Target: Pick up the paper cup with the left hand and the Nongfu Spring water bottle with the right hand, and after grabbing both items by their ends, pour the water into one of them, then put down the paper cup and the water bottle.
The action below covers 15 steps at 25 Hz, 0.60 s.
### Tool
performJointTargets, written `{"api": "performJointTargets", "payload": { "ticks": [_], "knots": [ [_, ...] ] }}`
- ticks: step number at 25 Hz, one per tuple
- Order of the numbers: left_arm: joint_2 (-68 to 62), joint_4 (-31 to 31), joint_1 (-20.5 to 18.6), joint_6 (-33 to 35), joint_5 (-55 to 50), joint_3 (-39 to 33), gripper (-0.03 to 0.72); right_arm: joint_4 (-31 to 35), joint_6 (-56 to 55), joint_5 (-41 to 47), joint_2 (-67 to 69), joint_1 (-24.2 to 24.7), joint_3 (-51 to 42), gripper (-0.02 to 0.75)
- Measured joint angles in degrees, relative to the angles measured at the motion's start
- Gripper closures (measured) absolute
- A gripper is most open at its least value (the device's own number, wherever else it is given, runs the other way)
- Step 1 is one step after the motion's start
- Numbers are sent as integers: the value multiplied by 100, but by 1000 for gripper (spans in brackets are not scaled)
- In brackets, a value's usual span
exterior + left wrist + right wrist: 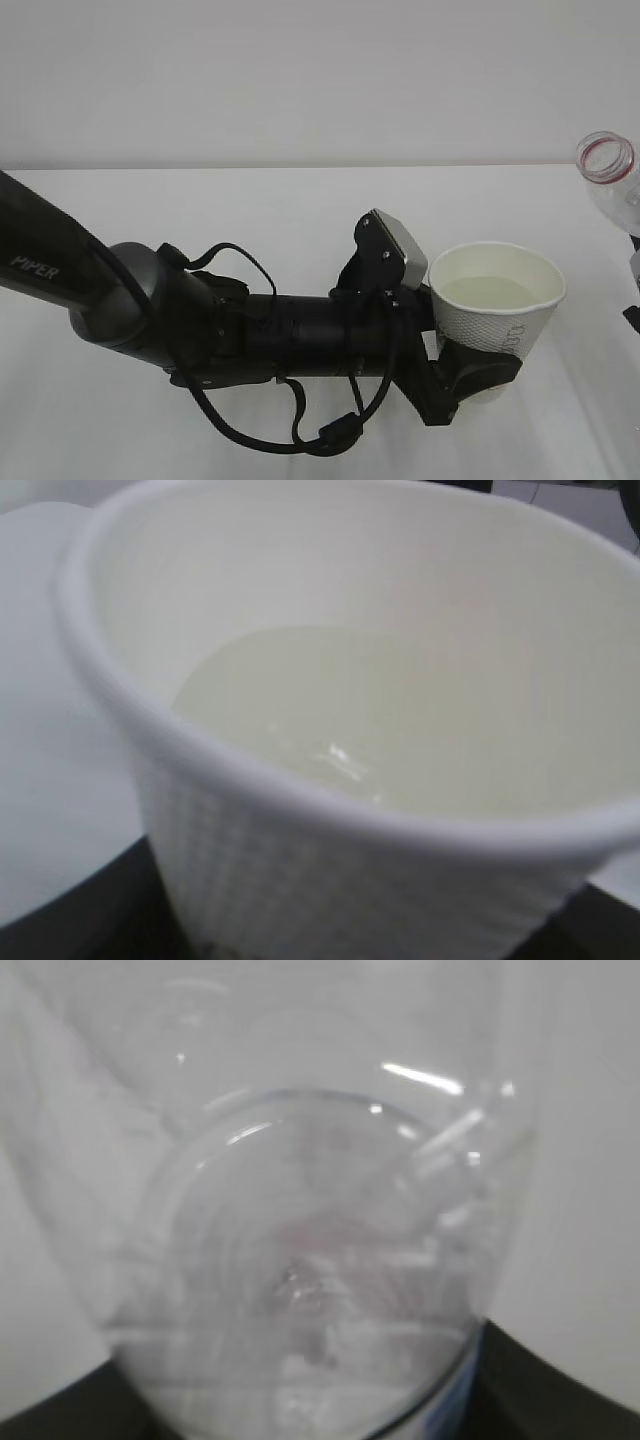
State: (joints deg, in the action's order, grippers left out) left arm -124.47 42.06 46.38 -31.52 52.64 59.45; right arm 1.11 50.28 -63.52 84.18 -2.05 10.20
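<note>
My left gripper [478, 372] is shut on the lower part of the white paper cup [497, 300], which stands upright above the table. Pale water [488, 290] fills the cup to over halfway. In the left wrist view the paper cup [330, 860] fills the frame, with water [400, 720] inside and black fingers [60, 920] at the lower corners. The clear, uncapped Nongfu Spring water bottle [610, 178] with its red neck ring hangs at the far right edge, mouth up, tilted left. Its clear body [300, 1240] fills the right wrist view, where my right gripper [310, 1415] is shut on it.
The white table [250, 220] runs back to a plain white wall. The left arm marked PIPER [60, 265] and its looping black cables [290, 430] stretch across the lower left. A small black part [632, 316] shows at the right edge.
</note>
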Motion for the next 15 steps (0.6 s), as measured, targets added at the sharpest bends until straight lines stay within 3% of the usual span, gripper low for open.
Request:
{"api": "performJointTargets", "payload": {
  "ticks": [7,15],
  "knots": [
    [0,-11,0,0,27,0,169,0,-808,0,0,0,0,334],
    [0,-11,0,0,27,0,169,0,-2842,0,0,0,0,334]
  ]
}}
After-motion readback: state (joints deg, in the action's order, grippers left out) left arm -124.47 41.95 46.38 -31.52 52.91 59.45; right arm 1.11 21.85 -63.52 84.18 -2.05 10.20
